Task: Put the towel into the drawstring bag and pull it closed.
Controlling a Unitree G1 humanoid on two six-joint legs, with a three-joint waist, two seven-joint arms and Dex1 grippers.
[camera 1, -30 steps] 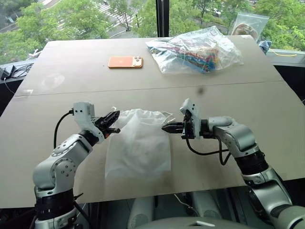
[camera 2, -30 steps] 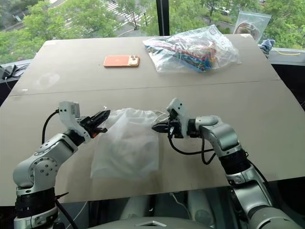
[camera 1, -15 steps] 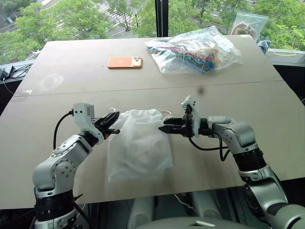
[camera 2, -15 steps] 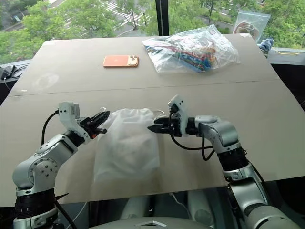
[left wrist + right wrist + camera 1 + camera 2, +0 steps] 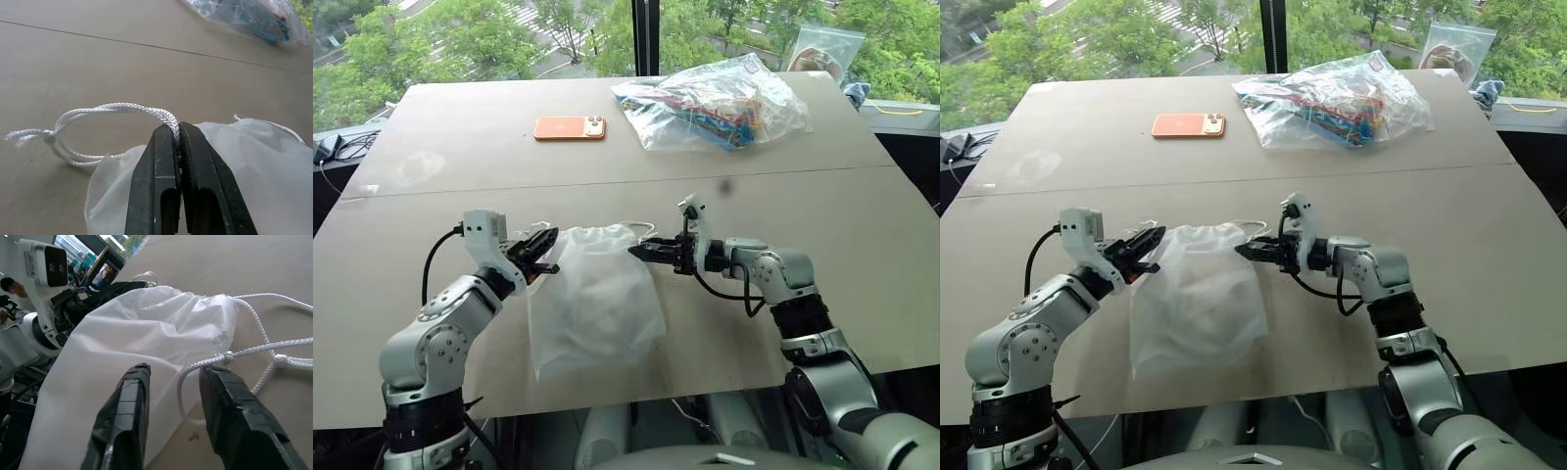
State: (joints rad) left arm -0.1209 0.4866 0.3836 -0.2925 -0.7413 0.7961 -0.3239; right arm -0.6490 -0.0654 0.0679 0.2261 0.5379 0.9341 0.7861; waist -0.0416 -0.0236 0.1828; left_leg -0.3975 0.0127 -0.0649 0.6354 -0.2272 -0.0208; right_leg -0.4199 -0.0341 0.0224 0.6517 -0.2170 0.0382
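The drawstring bag (image 5: 597, 304) lies puffed on the table between my arms, its gathered mouth (image 5: 604, 235) toward the far side. The towel is hidden; I cannot make it out through the translucent fabric. My left gripper (image 5: 176, 129) is shut on a loop of the bag's white cord (image 5: 117, 108) at the left corner of the mouth (image 5: 546, 253). My right gripper (image 5: 177, 372) points left at the mouth's right corner (image 5: 641, 251). Its fingers stand open, with a knotted strand of cord (image 5: 254, 350) running between them and the bag's fabric (image 5: 146, 333) just past the tips.
An orange phone (image 5: 570, 127) lies at the back left of the table. A clear plastic bag of colourful items (image 5: 715, 103) sits at the back right, with another clear bag (image 5: 822, 49) behind it. The bag's bottom reaches close to the table's front edge (image 5: 607, 397).
My right gripper has moved left to the bag's mouth, rolled, and gone from shut to open. The mouth is bunched narrower. The left gripper has stayed put, still clamped on the cord.
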